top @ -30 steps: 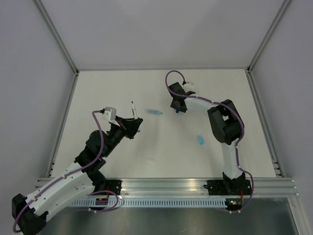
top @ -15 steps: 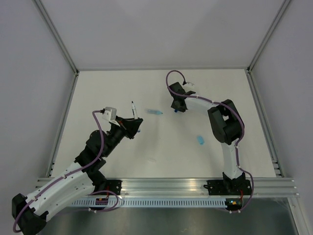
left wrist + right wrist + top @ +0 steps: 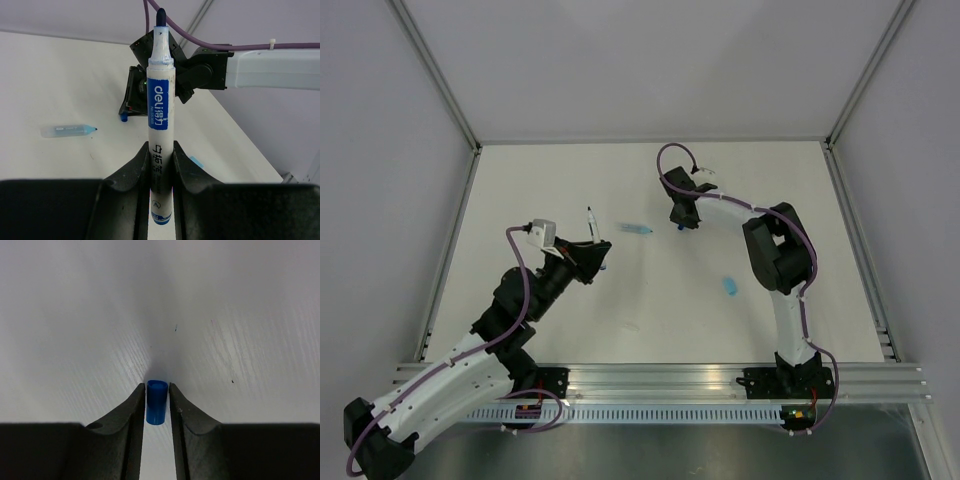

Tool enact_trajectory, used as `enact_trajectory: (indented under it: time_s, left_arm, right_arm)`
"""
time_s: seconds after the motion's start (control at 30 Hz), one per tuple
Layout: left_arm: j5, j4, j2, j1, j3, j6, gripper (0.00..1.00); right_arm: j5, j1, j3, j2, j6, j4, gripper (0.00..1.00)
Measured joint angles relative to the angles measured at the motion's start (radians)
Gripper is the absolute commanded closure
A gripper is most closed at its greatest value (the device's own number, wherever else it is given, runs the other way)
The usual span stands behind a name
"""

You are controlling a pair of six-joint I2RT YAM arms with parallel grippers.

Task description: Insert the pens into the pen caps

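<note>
My left gripper (image 3: 598, 250) (image 3: 161, 150) is shut on the white pen (image 3: 160, 110) with blue ends. It holds the pen above the table, dark tip pointing away; the pen also shows in the top view (image 3: 591, 222). My right gripper (image 3: 679, 222) (image 3: 157, 390) is down at the table, further back. Its jaws stand close on either side of the small dark blue cap (image 3: 156, 402) (image 3: 677, 228), with a thin gap on each side. One pale translucent blue pen (image 3: 638, 229) (image 3: 67, 131) lies between the arms. A pale blue cap (image 3: 729, 285) lies nearer the front. The dark pen is not in view.
The white table (image 3: 570, 180) is fenced by metal rails at the left (image 3: 448, 250) and right (image 3: 855, 250). The right arm's purple cable (image 3: 200, 35) crosses behind the held pen in the left wrist view.
My right gripper has shifted slightly back and to the left at the dark blue cap. The left arm with the white pen has barely moved.
</note>
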Motion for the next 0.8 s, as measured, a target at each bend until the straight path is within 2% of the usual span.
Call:
enact_trajectory:
  time_s: [0.1,0.2,0.23,0.27,0.63,0.8]
  left_arm:
    - [0.000,0.000,-0.001,0.000,0.000,0.000,0.98]
    - [0.000,0.000,-0.001,0.000,0.000,0.000,0.98]
    - [0.000,0.000,0.000,0.000,0.000,0.000,0.98]
    - [0.000,0.000,0.002,0.000,0.000,0.000,0.98]
    - [0.015,0.002,0.091,0.000,0.000,0.001,0.98]
    - [0.096,0.014,0.161,0.000,0.014,0.001,0.98]
  right_arm:
    - [-0.002,0.005,0.000,0.000,-0.008,-0.001,0.76]
    - [-0.016,0.008,-0.003,0.000,-0.023,0.008,0.90]
    - [-0.019,0.008,-0.005,0.000,-0.027,0.014,0.98]
    - [-0.023,0.008,-0.006,0.000,-0.039,0.021,1.00]
    - [-0.116,-0.024,-0.176,-0.115,-0.199,0.119,1.00]
    - [-0.181,-0.047,-0.241,-0.249,-0.313,0.109,1.00]
